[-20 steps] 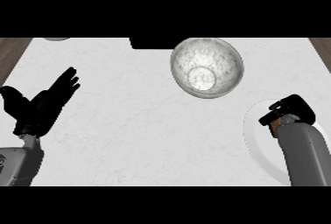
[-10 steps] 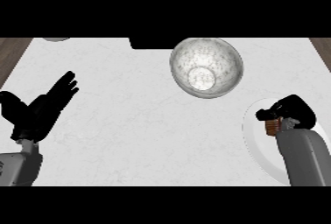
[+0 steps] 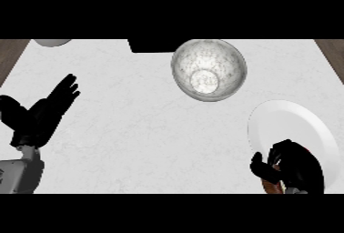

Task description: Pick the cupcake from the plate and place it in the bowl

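A white plate (image 3: pixel 292 123) lies at the counter's right side. Over its near part my right hand (image 3: pixel 290 164) is curled round the cupcake (image 3: pixel 271 187); only a sliver of its brown wrapper shows under the fingers at the view's lower edge. The grey marbled bowl (image 3: pixel 208 69) stands at the back, left of the plate and well apart from the hand. My left hand (image 3: pixel 42 116) rests open at the left edge, fingers up.
A black block (image 3: pixel 153 45) sits at the back edge just left of the bowl. Part of a pale round object (image 3: pixel 52 42) shows at the back left corner. Brown wooden strips (image 3: pixel 11 54) flank the white counter.
My right hand with the cupcake has drawn back toward the view's lower edge, uncovering more of the plate. The whole scene has shifted slightly in view; the left hand keeps its pose.
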